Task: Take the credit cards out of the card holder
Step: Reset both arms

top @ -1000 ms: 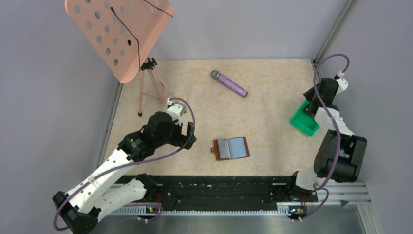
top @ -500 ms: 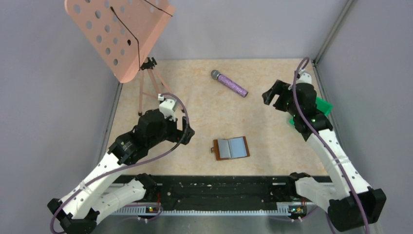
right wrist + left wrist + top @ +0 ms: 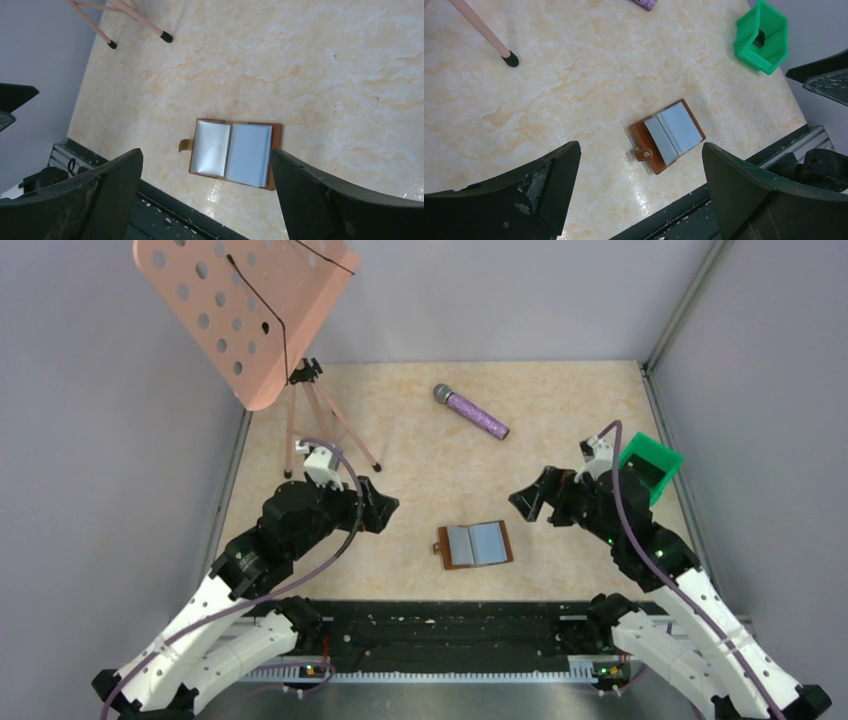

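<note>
The card holder (image 3: 475,545) is laid open and flat on the table (image 3: 560,420), near the front edge and between the two arms. Its grey-blue panels are turned up and its clasp tab (image 3: 642,154) is stuck out toward the left arm's side. The left gripper (image 3: 383,510) and the right gripper (image 3: 527,505) are held above the table on either side of it. The fingers of both are spread wide, nothing is gripped, and the holder is not touched by either.

Several things could go wrong from here. The holder is thin and lies flush on the table, so a card edge could be missed and the fingertips scraped along the surface. If a card is pulled while the holder is not pinned by the other gripper, the whole holder could be dragged or lifted. The cover could also be knocked shut by a careless approach. With both arms drawn in on one small thing, a collision between them is possible. Whether any cards are left in the sleeves cannot be told.

Counted: one card holder with two panels and one clasp tab, two grippers, one green bin (image 3: 650,465) with something dark inside that cannot be identified, one microphone (image 3: 470,412) and one music stand (image 3: 245,310).
</note>
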{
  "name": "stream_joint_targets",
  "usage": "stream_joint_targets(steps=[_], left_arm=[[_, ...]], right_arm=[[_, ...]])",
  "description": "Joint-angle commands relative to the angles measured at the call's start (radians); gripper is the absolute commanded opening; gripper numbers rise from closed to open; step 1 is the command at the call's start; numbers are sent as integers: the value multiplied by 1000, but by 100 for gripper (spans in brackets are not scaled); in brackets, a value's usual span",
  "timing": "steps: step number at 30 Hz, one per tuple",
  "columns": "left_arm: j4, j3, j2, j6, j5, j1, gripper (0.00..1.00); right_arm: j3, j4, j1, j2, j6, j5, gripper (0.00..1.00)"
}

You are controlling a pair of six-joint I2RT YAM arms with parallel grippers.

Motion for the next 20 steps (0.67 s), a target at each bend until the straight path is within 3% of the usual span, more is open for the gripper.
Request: stream_joint_targets(steps=[1, 5, 20], left_arm=[[111, -57, -42, -72, -48, 1, 97], [113, -78, -56, -83, -64, 1, 97], [108, -84, -62, -67, -74, 1, 97]], right_arm=[[-17, -11, 9, -129, 39, -45, 99], [-13, -24, 10, -188, 40, -56, 99], [-18, 24, 9, -177, 51, -103, 99]])
